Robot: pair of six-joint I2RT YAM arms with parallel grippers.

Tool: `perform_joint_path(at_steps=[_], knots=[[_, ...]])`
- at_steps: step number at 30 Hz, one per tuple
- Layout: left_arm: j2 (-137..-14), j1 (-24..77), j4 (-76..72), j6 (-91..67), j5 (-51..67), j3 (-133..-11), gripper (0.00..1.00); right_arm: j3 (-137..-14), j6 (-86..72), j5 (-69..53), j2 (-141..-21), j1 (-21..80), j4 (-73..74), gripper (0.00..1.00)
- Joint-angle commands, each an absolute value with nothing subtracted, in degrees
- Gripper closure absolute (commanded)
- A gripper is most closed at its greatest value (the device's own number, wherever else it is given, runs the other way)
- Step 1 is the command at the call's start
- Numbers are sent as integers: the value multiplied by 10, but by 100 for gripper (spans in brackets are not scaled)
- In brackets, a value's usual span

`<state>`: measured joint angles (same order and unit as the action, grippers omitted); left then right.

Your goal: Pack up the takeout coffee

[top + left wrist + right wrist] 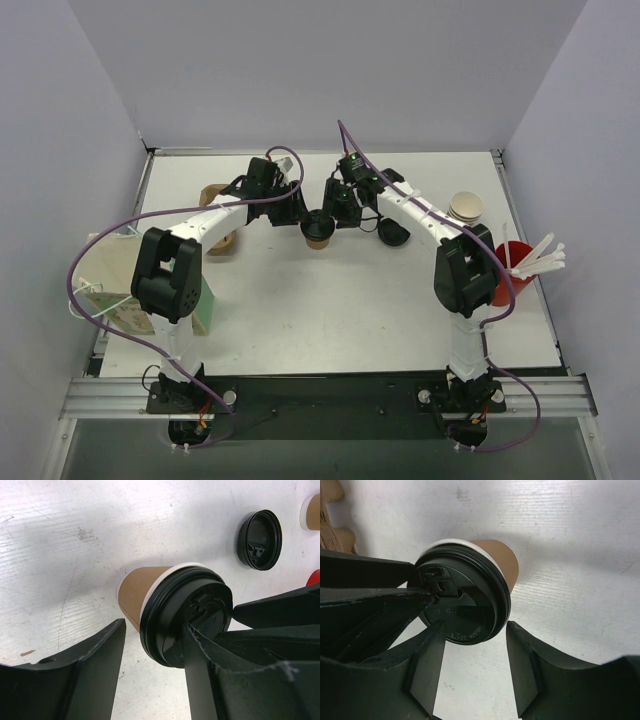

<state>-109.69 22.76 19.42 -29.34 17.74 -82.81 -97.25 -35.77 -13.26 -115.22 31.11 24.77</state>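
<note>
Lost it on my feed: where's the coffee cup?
Top view: takeout coffee, far centre of the table, between left gripper and right gripper, loose black lid to its right.

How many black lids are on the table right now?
2. One black lid sits on the brown cup; a loose lid lies on the table just right of it. Others may be hidden.

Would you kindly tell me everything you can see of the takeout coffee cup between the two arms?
The takeout coffee is a small brown kraft-paper cup tapering toward its base, capped with a glossy black plastic lid with a moulded sip opening; a sliver of white rim shows under the lid. It stands upright on the white table. The left claw and right claw both sit open around the lid; whether either touches it I cannot tell.
</note>
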Motion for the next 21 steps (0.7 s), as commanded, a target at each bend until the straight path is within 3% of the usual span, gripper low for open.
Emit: perform_joint_path(at_steps=[1,21], knots=[[-1108,227,176,-292,163,-848,42,-1007,-349,-112,-1162,302,260,53],[-1127,228,203,-293,127,-867,42,-989,-342,-100,-1194,297,251,64]])
